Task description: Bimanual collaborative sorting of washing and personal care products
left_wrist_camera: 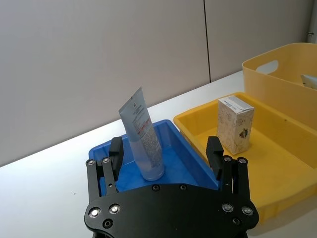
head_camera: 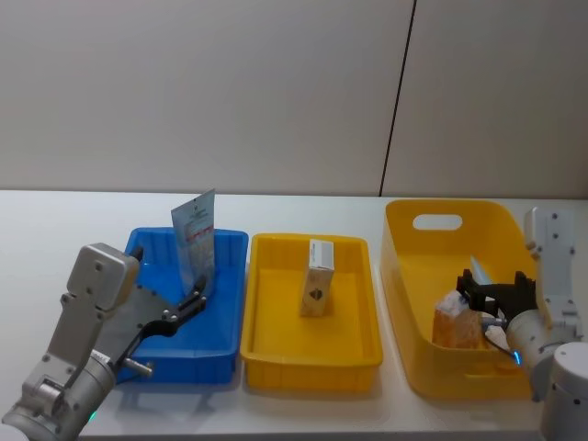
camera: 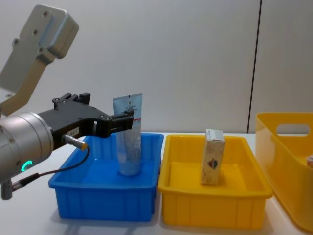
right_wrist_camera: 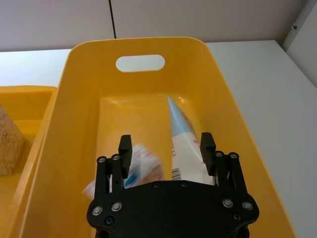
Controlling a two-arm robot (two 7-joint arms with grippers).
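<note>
My left gripper (left_wrist_camera: 167, 157) is spread wide, holding nothing, with the pale blue tube (left_wrist_camera: 142, 135) standing upright on its cap between the fingers, inside the blue tray (head_camera: 211, 331). My right gripper (right_wrist_camera: 166, 149) also gapes wide, low in the deep yellow bin (right_wrist_camera: 89, 69), over a second tube (right_wrist_camera: 183, 134) and a blurred packet (right_wrist_camera: 143, 168). Right of the blue tray, a white patterned box (head_camera: 318, 277) stands upright in the shallow yellow tray (head_camera: 276, 349).

The left gripper (left_wrist_camera: 166, 156) fills the bottom of the frame, fingers spread wide. Between them, at centre, a tube (left_wrist_camera: 142, 135) stands cap-down in the blue tray (left_wrist_camera: 171, 130). Right of centre, a box (left_wrist_camera: 235, 124) stands upright in the yellow tray (left_wrist_camera: 277, 163). A yellow bin (left_wrist_camera: 277, 79) sits upper right.
</note>
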